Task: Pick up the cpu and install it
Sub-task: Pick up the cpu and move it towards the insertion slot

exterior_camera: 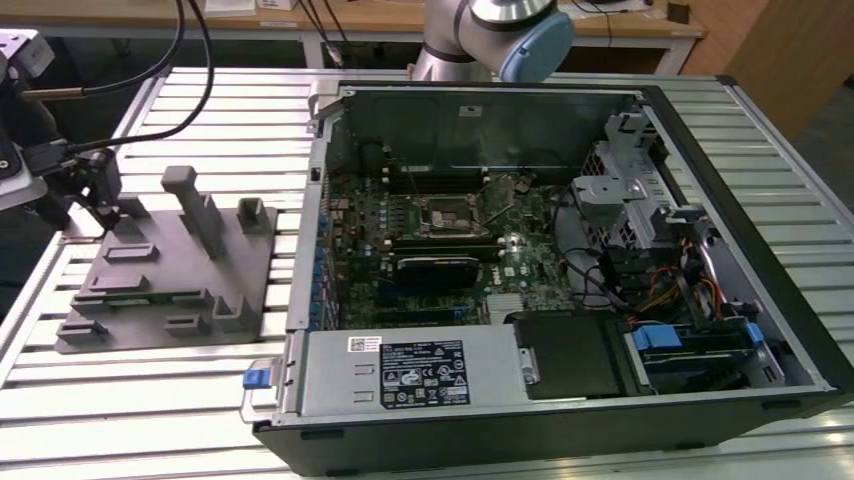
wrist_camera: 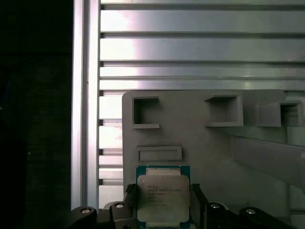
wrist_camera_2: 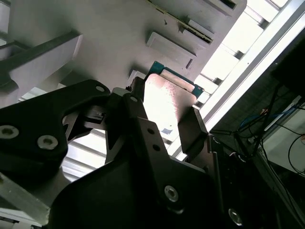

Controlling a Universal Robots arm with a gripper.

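An open computer case (exterior_camera: 747, 200) lies on a slatted metal table (exterior_camera: 200, 130), taking up the middle of the exterior view and its right. A grey tray (exterior_camera: 167, 265) with upright posts sits at the case's 9 o'clock. The gripper (exterior_camera: 114, 205) hangs over the tray's 10 o'clock corner, and dark cables (exterior_camera: 174, 90) run from it toward 12 o'clock. The arm (exterior_camera: 494, 35) stands beyond the case at 12 o'clock.

In both wrist views the cpu (wrist_camera: 163, 198) is a small square chip with a shiny silver top and a blue-green rim. It sits between the two black fingers (wrist_camera: 129, 204), which are clamped against its opposite edges. It is over the tray's corner, just beside a shallow rectangular recess (wrist_camera: 159, 153). It is lifted off the tray.

Inside the case, the black-framed socket (exterior_camera: 443, 212) lies near the motherboard's middle, well apart from the gripper.
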